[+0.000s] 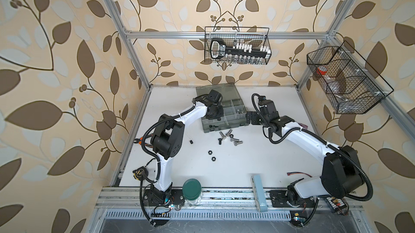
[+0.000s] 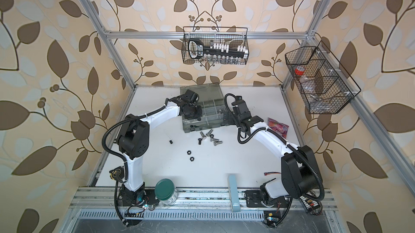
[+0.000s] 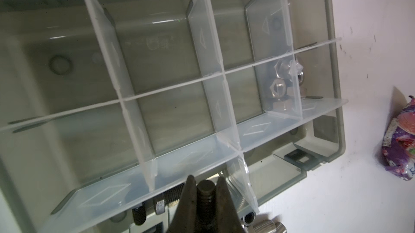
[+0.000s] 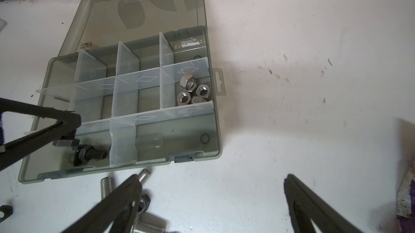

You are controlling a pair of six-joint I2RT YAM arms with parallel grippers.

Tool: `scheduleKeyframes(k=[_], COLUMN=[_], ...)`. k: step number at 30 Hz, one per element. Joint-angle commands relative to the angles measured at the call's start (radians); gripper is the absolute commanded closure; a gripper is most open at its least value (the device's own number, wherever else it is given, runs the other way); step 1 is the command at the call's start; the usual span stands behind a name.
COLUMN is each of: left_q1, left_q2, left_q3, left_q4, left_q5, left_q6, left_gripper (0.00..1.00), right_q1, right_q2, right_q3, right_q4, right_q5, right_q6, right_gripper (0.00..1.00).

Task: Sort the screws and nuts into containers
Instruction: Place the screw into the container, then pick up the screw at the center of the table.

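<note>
Screws, black, lay in the case's front-left compartment, silver nuts by its right edge. Left gripper pinched another black screw above; right gripper stood spread. Roughly five silver screws and some black nuts lay unsorted on the worktop.

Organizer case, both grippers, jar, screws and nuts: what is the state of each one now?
Organizer case: lid open, laid back.
Left gripper: shut on a black screw, over the case.
Right gripper: open, empty.
Silver nuts: together inside the case.
Silver screws: loose on the table.
Black nuts: loose on the table.
Jar: green lid on.
</note>
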Motion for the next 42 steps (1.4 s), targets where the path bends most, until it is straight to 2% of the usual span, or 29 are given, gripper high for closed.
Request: scheduleKeyframes(k=[1,11,18,25,31,42], left_q1=[-0.017,-0.023,-0.025,-0.031,-0.052,-0.169], left_q2=[0.009,0.041,0.044,-0.004,-0.097,-0.321], left_q3=[0.039,0.034,0.025,0.001,-0.063,-0.32], left_q4=[-0.011,-0.017,-0.022,-0.018,-0.015,0.015], left_q5=[0.032,0.006,0.011,0.014,-0.005,-0.191], left_q6=[0.029,0.046,0.05,0.053,0.041,-0.027], left_gripper=[0.97,0.87,0.66,0.66,0.66,0.64], right_q1=[0.004,0.004,0.004,0.004,0.004,0.003], right_q2=[-0.018,-0.02,-0.022,-0.021,-0.024,-0.027], right_q3=[-0.014,-0.021,-0.021,-0.021,-0.021,-0.027], right_q4=[-0.002,-0.003,-0.004,-0.005,-0.007,-0.014], right_q5=[-0.003,-0.012,-0.007,-0.006,0.0,0.004], right_q6=[0.008,0.013,0.013,0.012,0.012,0.015], right_gripper=[0.0,0.0,0.0,0.0,0.0,0.0])
